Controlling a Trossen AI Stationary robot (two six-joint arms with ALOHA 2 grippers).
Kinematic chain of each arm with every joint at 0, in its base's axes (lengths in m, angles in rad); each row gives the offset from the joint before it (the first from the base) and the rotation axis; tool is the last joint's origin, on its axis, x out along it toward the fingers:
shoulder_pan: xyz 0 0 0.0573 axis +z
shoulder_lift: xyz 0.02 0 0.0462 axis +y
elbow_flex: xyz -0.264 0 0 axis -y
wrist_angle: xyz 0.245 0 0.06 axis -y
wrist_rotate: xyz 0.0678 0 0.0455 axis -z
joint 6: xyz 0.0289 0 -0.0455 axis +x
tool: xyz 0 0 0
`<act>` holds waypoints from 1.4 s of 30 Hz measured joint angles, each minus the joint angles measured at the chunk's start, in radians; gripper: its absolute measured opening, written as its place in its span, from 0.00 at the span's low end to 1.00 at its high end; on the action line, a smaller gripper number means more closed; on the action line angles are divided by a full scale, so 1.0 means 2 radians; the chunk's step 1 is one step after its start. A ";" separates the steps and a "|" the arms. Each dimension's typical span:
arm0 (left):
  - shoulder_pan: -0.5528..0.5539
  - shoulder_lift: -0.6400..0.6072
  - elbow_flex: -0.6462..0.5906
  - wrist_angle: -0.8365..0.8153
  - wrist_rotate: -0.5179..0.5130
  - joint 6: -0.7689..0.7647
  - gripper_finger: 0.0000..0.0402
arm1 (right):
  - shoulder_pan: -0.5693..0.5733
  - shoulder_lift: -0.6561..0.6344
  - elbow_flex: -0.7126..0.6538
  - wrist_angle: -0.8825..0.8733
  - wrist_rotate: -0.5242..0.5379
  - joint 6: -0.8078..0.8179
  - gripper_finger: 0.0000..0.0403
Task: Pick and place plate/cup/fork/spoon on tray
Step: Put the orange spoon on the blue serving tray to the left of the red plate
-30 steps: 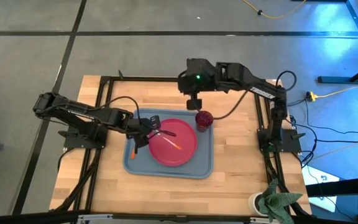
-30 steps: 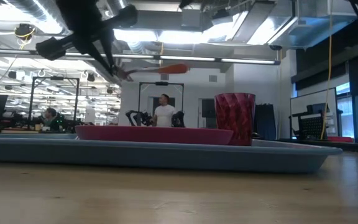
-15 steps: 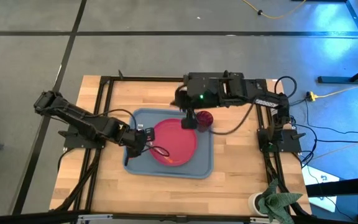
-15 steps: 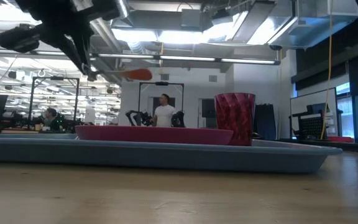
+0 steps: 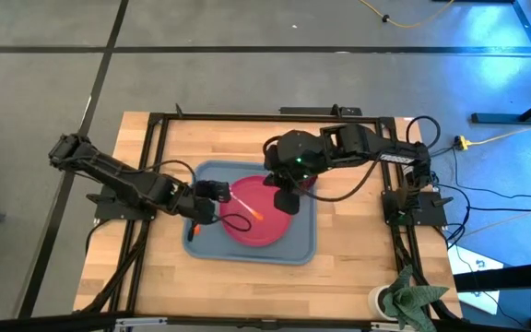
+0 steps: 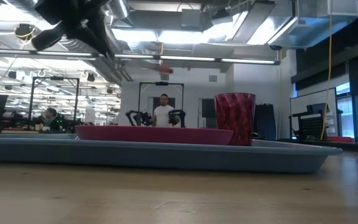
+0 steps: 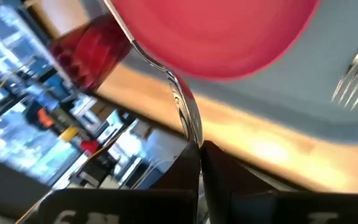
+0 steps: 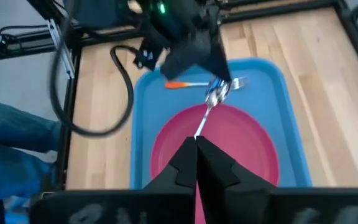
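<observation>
From above, the left pincer (image 5: 223,191) pinches the spoon (image 5: 245,207) over the plate (image 5: 258,219) on the tray (image 5: 300,251); the cup (image 5: 306,179) stands at the plate's edge. The right wrist view shows the right pincer (image 8: 196,144) pressed together above the plate, with the fork (image 8: 197,84) lying on the tray.

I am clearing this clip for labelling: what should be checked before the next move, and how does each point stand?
1. Spoon gripped: ok, the left tool is shut on its bowl end, handle out over the plate.
2. Plate on the tray: ok.
3. Fork on tray: ok, lying beside the plate.
4. Cup upright: ok.
5. Right tool clear of the spoon: cannot tell; it is shut above the plate, close to the handle.
</observation>
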 joint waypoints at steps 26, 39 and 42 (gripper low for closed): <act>0.007 -0.099 0.001 0.055 -0.052 0.077 0.00 | -0.041 0.005 -0.081 0.067 -0.052 0.058 0.27; 0.001 -0.099 0.001 0.091 -0.077 0.165 0.00 | -0.064 0.006 -0.177 0.172 -0.138 0.059 0.27; -0.004 -0.099 0.001 0.094 -0.077 0.169 0.00 | -0.068 0.007 -0.178 0.175 -0.139 0.059 0.27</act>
